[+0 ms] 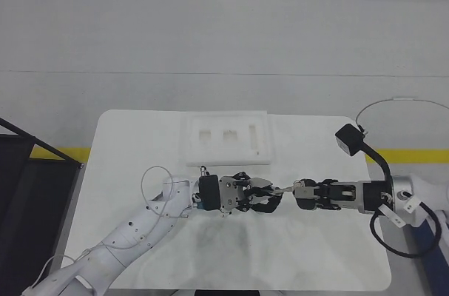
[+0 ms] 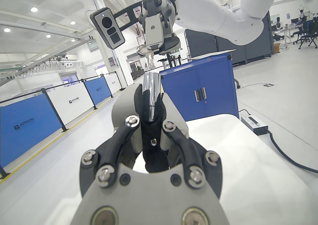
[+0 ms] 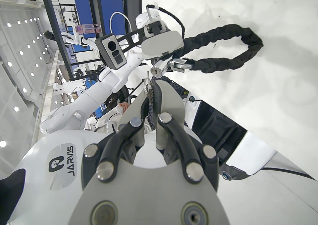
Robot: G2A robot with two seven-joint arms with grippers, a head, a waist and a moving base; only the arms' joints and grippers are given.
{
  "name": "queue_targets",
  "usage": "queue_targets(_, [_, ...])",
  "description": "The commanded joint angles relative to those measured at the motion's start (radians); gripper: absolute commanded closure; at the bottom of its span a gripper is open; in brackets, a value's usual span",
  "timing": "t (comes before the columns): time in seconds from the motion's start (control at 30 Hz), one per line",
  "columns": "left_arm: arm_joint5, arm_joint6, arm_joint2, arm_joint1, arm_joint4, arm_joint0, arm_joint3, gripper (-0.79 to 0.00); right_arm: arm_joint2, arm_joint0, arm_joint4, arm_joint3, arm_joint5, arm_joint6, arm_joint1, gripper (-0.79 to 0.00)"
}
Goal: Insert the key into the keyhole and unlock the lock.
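Above the middle of the white table (image 1: 320, 244), apart from its edges and the foam tray (image 1: 262, 140), the left gripper (image 2: 150, 98) clamps the lock (image 2: 150, 82), a chrome cylinder with black fabric-sleeved loop; the right gripper (image 3: 152, 92) pinches the metal key (image 3: 148, 87), tip just beside the keyhole (image 3: 156, 71).

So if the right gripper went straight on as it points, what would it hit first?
Probably the lock in the left gripper: the key in the right gripper points at its keyhole, though depth is unclear.
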Motion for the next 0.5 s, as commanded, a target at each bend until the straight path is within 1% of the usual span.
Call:
queue_targets(0.0, [-0.001,-0.003,-0.002,-0.001,0.0,0.002,0.001,0.0,0.004,-0.003,-0.011,-0.004,0.003,0.003,0.003,0.0])
queue_targets(0.47, [-0.017,-0.022,-0.021,-0.007,0.013,0.011,-0.006,0.0,0.0,-0.005,-0.057,-0.021,-0.003,-0.001,0.017,0.0])
